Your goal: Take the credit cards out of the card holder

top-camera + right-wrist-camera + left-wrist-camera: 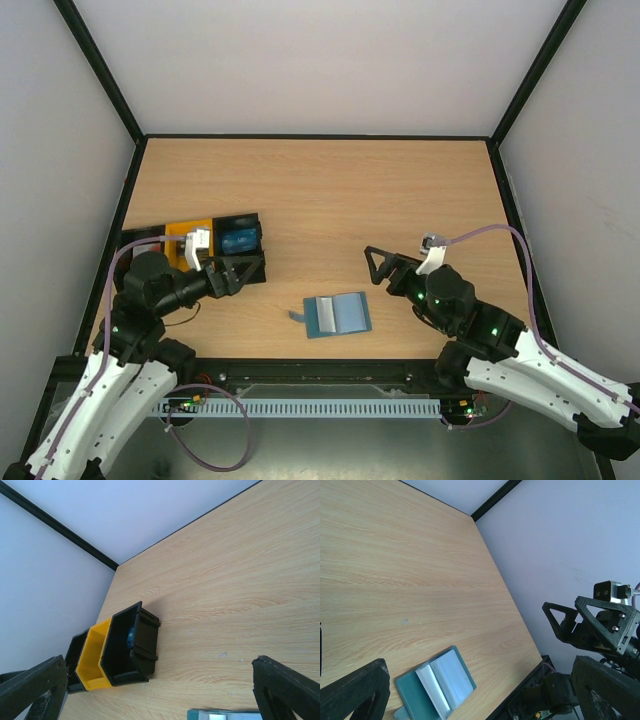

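on the wooden table, toward its near edge, the card holder lies flat and opened out, paler inner panel up, a small tab poking from its left side. left of the card holder and a little farther back, the left gripper hangs with its fingers spread, holding nothing. right of the card holder, the right gripper is likewise spread and empty. farther left of the card holder sit black and yellow trays, something blue in one.
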You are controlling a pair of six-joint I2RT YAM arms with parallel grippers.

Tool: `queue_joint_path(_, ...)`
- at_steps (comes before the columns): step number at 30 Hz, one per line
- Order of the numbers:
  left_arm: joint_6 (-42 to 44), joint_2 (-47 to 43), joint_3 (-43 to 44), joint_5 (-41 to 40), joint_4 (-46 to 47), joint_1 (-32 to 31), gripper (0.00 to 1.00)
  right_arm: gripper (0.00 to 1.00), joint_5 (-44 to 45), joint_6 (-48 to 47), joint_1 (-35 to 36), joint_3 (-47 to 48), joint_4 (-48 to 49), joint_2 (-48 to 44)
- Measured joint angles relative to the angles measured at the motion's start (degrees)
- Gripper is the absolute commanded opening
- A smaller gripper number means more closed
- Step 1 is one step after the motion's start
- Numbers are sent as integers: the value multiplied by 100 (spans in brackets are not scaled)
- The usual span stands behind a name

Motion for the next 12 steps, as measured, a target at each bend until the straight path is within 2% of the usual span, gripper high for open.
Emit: queue_joint_path(12,9,96,-44,-155,144,-35,100,98,-57,-2,0,0,7,-61)
